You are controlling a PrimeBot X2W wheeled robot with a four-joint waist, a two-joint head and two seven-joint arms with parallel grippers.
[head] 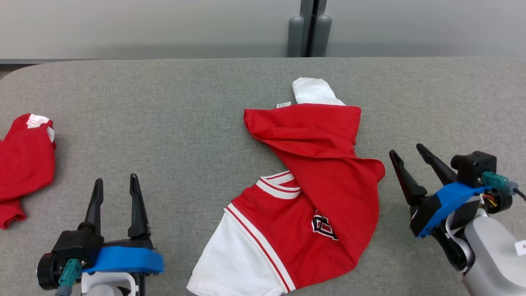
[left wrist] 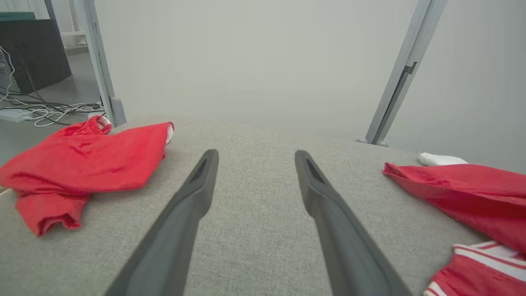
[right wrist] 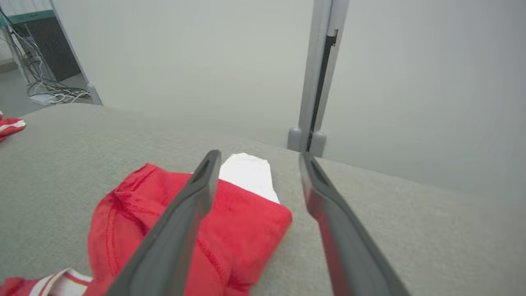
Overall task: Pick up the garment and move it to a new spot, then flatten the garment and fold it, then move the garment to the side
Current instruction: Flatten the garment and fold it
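**Grey table, crumpled jersey between two open grippers**

Grey felt covers the table (head: 164,102). The garment (head: 324,164), a red-and-white jersey, lies crumpled at mid-table, its long axis running from the near edge up toward the far side. The right gripper (head: 406,149) hovers just beside its right edge, fingers spread wide and empty, with the cloth to its left. The left gripper (head: 116,178), equally wide and empty, sits well apart, between the jersey and a second red garment (head: 24,164). The right arm looks nearer for the next grasp.
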